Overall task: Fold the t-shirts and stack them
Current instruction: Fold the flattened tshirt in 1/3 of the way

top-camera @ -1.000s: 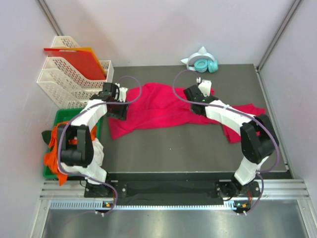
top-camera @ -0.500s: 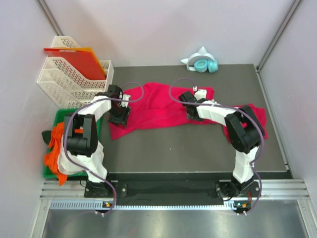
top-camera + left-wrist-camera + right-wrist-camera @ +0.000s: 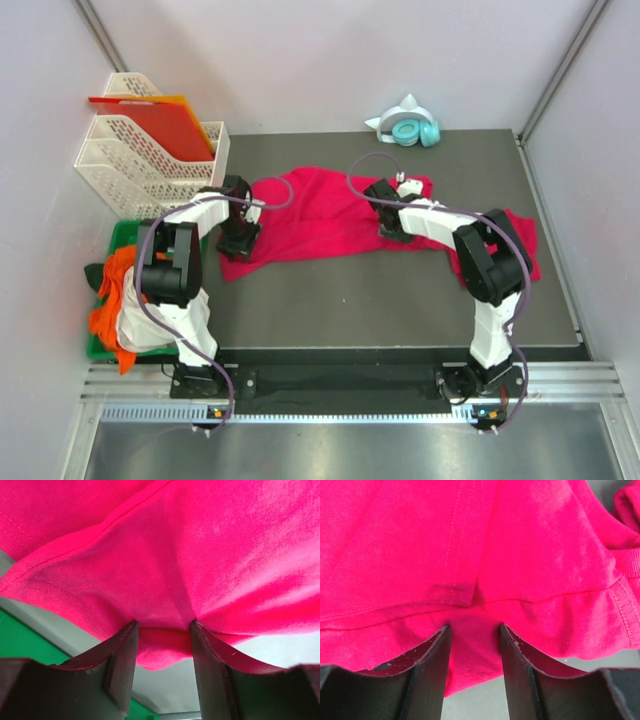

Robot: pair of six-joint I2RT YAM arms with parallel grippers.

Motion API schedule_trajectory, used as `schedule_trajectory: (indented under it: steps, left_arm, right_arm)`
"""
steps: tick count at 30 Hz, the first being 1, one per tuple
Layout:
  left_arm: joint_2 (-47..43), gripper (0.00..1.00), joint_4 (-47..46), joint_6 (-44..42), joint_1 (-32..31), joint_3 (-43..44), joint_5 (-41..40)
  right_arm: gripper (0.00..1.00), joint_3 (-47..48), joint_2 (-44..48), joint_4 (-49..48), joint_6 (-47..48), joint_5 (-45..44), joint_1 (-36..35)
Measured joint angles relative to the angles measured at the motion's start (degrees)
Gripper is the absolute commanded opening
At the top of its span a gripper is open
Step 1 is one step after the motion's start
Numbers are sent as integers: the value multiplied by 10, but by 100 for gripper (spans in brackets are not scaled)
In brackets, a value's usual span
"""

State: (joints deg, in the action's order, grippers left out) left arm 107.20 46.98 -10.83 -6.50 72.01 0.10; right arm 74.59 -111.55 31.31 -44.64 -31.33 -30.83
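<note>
Top external view: both claws touch one crimson-pink t-shirt (image 3: 320, 215) lying crumpled across the dark tabletop (image 3: 380, 290).
At the shirt's left edge the left claw (image 3: 238, 243) is part open on a fold of cloth; the right claw (image 3: 392, 232) is part open on a bunched fold near its right end.

Dark grey tabletop (image 3: 360, 300) — crimson t-shirt (image 3: 320, 215) spread over the middle, nearer the far edge; more crimson cloth (image 3: 518, 240) bunched by the right edge; white-and-teal headphones (image 3: 414, 131) at the far edge.

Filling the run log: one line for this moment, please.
left gripper: part open on t-shirt | right gripper: part open on t-shirt | fold: not done
</note>
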Motion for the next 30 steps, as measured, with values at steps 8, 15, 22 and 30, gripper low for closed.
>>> schedule_trajectory:
  steps: [8,15,22,30]
  left_arm:
    - [0,50,22,-37,0,0,-24]
    - [-1,50,54,-68,1,-1,-41]
    - [-23,49,67,-89,2,-29,-53]
    - [-80,50,81,-115,4,-83,-59]
  right_arm:
    - [44,-53,40,-7,-26,12,-5]
    - [44,-107,89,30,-49,16,-33]
    - [44,-155,130,48,-82,16,-74]
    - [44,-200,175,95,-130,23,-132]
